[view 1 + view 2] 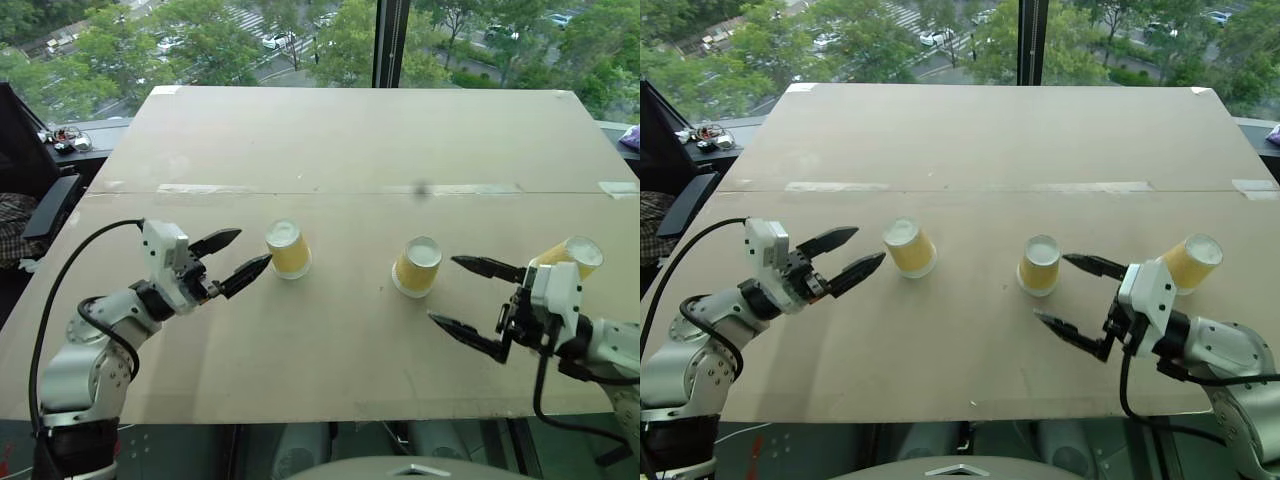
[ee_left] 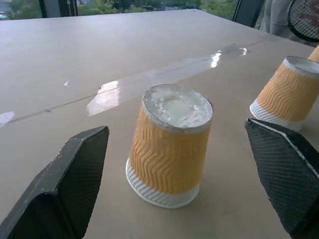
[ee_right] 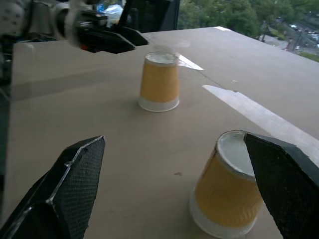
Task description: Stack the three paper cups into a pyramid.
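Three yellow paper cups are standing upside down, white bases up, in a loose row across the middle of the tan table (image 1: 340, 150), none stacked. The left cup (image 1: 288, 249) is sitting left of centre in the head view, the middle cup (image 1: 417, 266) just right of centre, and the right cup (image 1: 570, 256) near the right edge, partly behind the right wrist.

The left gripper (image 1: 243, 257) is reaching in from the lower left, pointing level toward the left cup, its two black fingers spread apart with the tips just short of the cup and gripping nothing. The right gripper (image 1: 462, 297) is coming in from the lower right, pointing level toward the middle cup, its fingers wide apart and empty, the upper fingertip close beside that cup
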